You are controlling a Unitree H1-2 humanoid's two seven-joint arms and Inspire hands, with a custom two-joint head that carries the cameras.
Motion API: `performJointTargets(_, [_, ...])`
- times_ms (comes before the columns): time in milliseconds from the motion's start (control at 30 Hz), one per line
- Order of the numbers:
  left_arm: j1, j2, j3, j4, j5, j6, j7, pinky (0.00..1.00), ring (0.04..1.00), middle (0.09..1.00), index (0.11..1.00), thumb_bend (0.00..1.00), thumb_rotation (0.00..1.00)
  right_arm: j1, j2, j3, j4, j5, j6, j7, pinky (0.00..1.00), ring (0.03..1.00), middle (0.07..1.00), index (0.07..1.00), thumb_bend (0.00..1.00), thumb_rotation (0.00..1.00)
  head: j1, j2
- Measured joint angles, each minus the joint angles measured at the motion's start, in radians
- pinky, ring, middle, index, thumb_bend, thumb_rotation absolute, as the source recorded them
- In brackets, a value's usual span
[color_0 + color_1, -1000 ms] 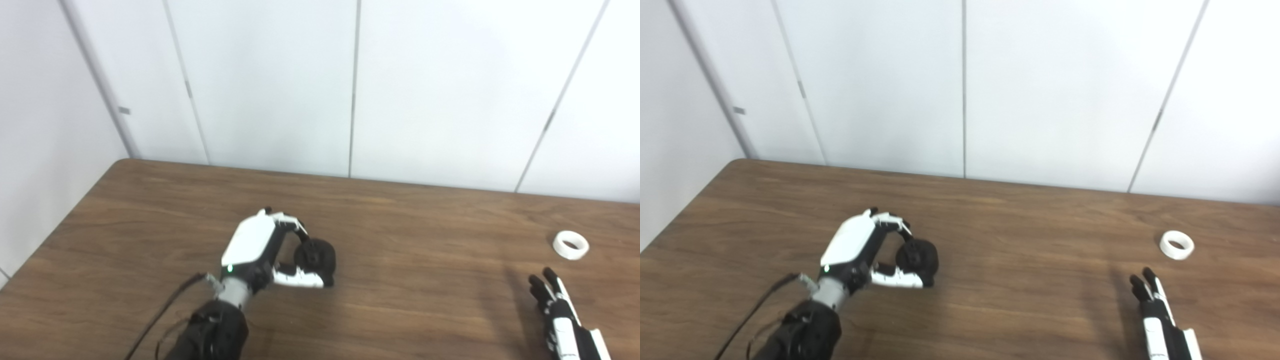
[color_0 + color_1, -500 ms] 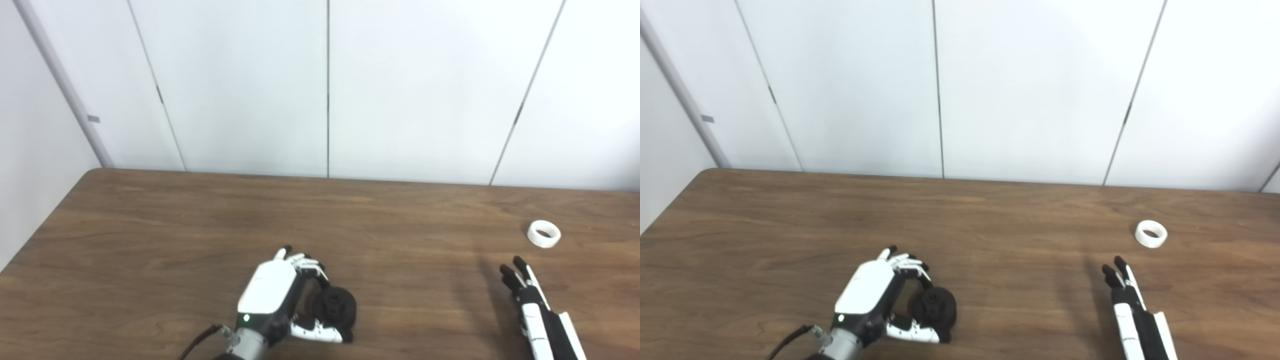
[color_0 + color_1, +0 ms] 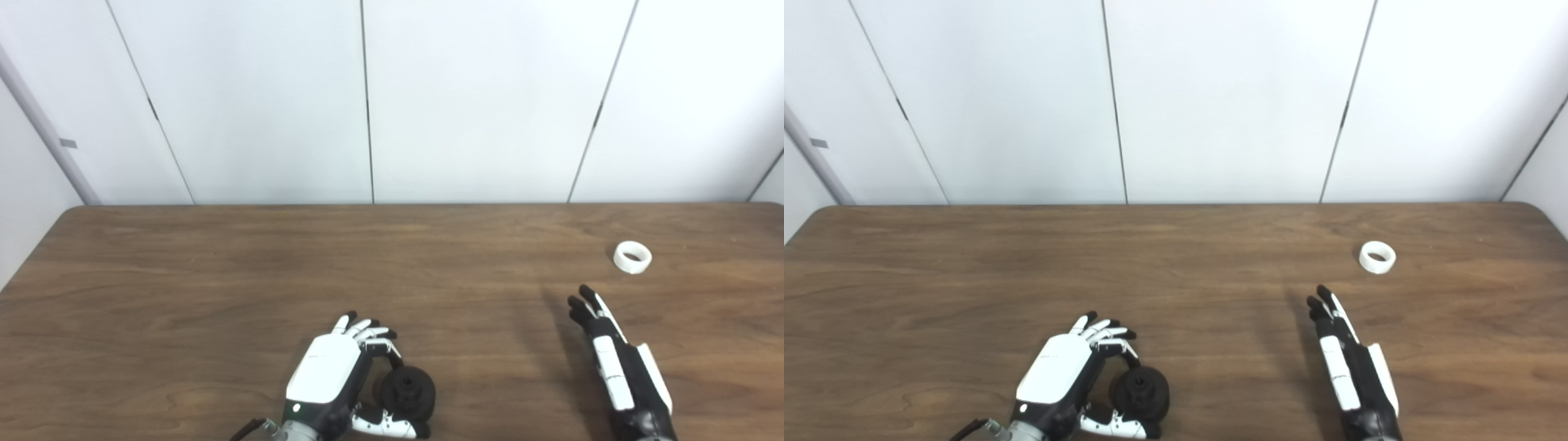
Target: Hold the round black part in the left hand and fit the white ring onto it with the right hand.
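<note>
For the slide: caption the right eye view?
Left hand grips black part; open right hand short of white ring.

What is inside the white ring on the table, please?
The white ring lies flat and apart from the open right hand; its hole looks empty, but it is too small to see whether bare table shows through.

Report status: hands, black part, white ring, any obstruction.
Left hand shut on round black part. Right hand open, short of small white ring lying on wooden table. Nothing between them.

Matt wood-grain table (image 3: 184,275); smooth white plastic-looking ring (image 3: 633,257).
</note>
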Motion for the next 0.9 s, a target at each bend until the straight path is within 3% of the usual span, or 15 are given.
performJointTargets(400, [0.003,-0.004,-0.003,0.019,0.024,-0.037,0.014,1.0,0.907,0.813,0.485,0.52,0.06,-0.029,0.013,-0.023,-0.038,0.001,0.071,-0.001,1.0,0.944,0.916,0.946,0.56,0.98,-0.041,0.035])
performJointTargets(500, [0.003,-0.009,-0.001,0.026,0.026,-0.042,0.017,1.0,0.904,0.813,0.485,0.52,0.06,-0.044,0.011,-0.039,-0.055,-0.007,0.095,-0.001,0.97,0.927,0.909,0.925,0.54,0.89,-0.048,0.037])
performJointTargets(533, [0.003,-0.009,-0.001,0.027,0.026,-0.044,0.018,1.0,0.905,0.813,0.485,0.52,0.06,-0.051,0.009,-0.045,-0.062,-0.017,0.098,-0.002,0.91,0.909,0.899,0.914,0.54,0.85,-0.055,0.038])
performJointTargets(667, [0.003,-0.008,0.001,0.032,0.027,-0.056,0.022,1.0,0.902,0.809,0.485,0.52,0.06,-0.087,-0.021,-0.07,-0.079,-0.077,0.134,-0.02,0.82,0.866,0.867,0.869,0.61,0.69,-0.095,0.041])
performJointTargets(867, [0.003,-0.007,0.01,0.034,0.027,-0.073,0.018,1.0,0.904,0.809,0.485,0.52,0.06,-0.146,-0.07,-0.107,-0.1,-0.138,0.204,-0.026,0.87,0.88,0.881,0.84,0.73,0.56,-0.146,0.043])
performJointTargets(900, [0.003,-0.007,0.011,0.034,0.027,-0.074,0.016,1.0,0.903,0.808,0.485,0.52,0.06,-0.159,-0.08,-0.114,-0.099,-0.143,0.22,-0.026,0.88,0.885,0.885,0.84,0.71,0.5,-0.146,0.043])
